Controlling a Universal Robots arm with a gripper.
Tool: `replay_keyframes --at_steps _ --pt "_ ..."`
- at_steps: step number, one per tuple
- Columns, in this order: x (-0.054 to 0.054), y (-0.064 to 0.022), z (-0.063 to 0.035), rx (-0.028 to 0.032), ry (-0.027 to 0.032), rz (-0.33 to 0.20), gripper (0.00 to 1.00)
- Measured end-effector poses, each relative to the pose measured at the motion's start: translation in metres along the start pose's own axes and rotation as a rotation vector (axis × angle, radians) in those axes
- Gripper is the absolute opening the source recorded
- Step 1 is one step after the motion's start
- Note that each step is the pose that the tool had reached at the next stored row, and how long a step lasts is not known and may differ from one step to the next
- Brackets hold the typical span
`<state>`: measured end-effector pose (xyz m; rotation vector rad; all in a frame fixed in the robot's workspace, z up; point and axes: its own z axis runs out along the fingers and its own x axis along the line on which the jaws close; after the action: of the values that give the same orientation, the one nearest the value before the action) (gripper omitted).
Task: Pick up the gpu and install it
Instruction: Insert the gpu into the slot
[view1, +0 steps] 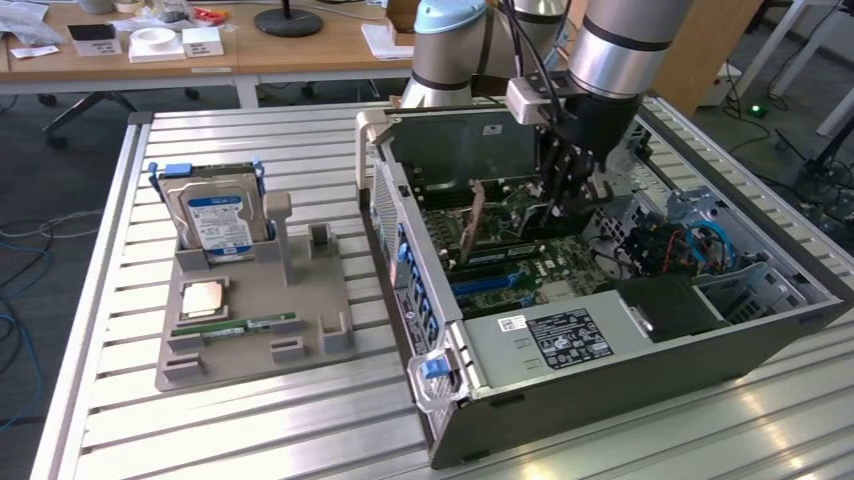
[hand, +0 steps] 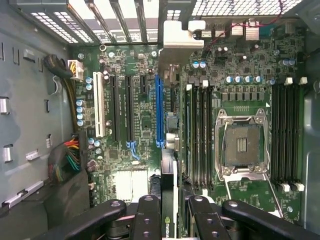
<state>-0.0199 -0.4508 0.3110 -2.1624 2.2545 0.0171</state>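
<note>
One gripper (hand: 171, 209) grips the gpu (hand: 168, 182), its lettering readable.

I have the exterior camera off the arm, raised and tilted down across the slatted table (view1: 267, 420). It sits well back from the gripper (view1: 567, 205), far enough to take in the whole open computer case (view1: 641, 370) beneath the hand and the desks beyond it. My wrist camera rides just behind the hand and faces straight down along the fingers (hand: 145, 215), close above the motherboard (hand: 135, 100), with the gpu (hand: 168, 180) edge-on between them. Both views share the board under the hand: the blue expansion slot (hand: 159, 110), the memory slots (hand: 200, 130) beside it, and the case's vented wall past the fingertips.
</note>
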Motion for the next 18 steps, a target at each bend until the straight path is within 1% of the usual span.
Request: replay_keyframes --at_steps 10,18 --pt "0.005 0.0048 0.0055 0.0081 -0.0007 -0.036 0.26" --pt "0.006 0.0114 0.0103 0.0143 -0.0017 -0.056 0.26"
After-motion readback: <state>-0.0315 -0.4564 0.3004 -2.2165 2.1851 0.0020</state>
